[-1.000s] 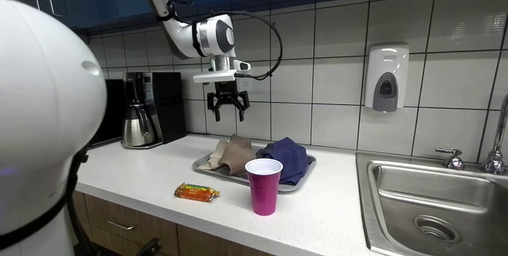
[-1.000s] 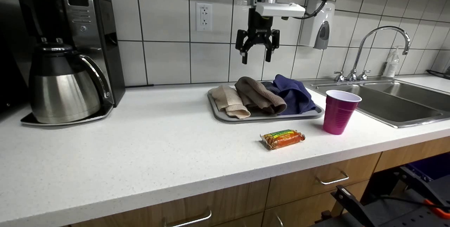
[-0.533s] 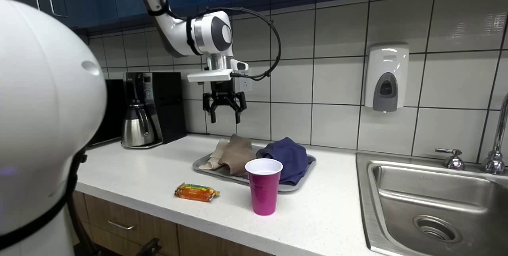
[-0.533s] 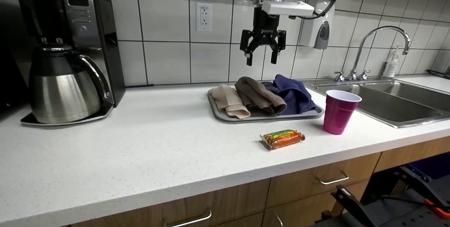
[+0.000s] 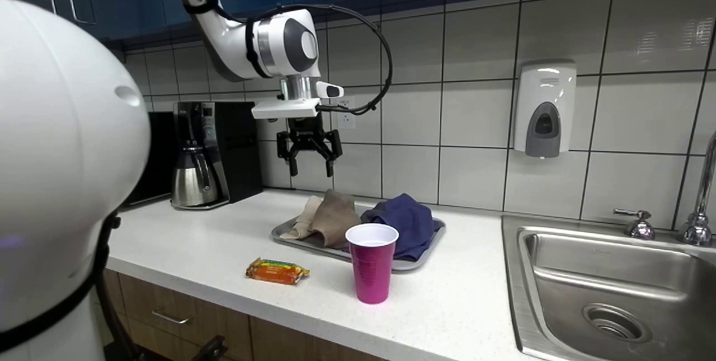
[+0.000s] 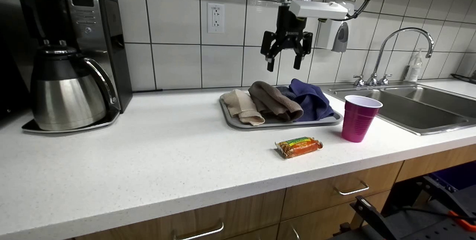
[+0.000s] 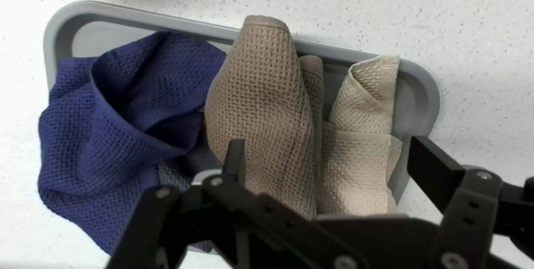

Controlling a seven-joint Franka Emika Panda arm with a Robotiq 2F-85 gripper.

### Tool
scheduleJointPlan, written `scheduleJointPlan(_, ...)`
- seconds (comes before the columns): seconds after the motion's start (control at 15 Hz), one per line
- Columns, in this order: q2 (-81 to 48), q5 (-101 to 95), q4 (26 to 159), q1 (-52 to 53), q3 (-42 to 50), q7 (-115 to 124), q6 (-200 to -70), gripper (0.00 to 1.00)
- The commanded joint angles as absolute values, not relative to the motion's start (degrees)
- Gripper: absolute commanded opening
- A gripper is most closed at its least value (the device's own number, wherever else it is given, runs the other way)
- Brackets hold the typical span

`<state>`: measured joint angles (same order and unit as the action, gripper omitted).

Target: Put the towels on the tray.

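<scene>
Sink (image 5: 607, 265): satin metal. Drawer fronts (image 6: 312, 200): wood-grained. Counter (image 6: 148, 165): smooth, speckled, low sheen. Tray (image 7: 418, 98): smooth, looks like plastic from here. Blue-purple towel (image 7: 104, 152) at its sink-side edge, brown-grey towel (image 7: 263, 106) mid-tray, beige towel (image 7: 358, 162) toward the opposite edge: all matt cloth, coarse weave. Nearer the counter's front edge: packet (image 6: 299, 147), glossy film; cup (image 6: 359, 121), shiny ribbed plastic.

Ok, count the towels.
4 on the tray; wrist view: blue towel left, brown towel middle, beige towel right, half-covered grey towel between blue and brown; more may be hidden.

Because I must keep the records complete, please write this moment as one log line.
jaws: open, empty, above tray; on tray: blue towel, brown towel, beige towel; on counter: purple cup, orange packet
</scene>
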<state>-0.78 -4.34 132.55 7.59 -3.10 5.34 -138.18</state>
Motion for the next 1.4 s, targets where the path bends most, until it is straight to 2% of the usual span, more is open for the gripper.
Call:
scheduleJointPlan(0.0,5.4,-5.2,139.3,6.9,-4.1,5.3,-141.3,1.00)
scheduleJointPlan(0.93,21.3,-0.1,148.7,8.1,-5.4,1.2,-133.7,1.00)
scheduleJointPlan(1.33,20.6,0.7,148.0,7.7,-5.6,1.7,-134.0,1.00)
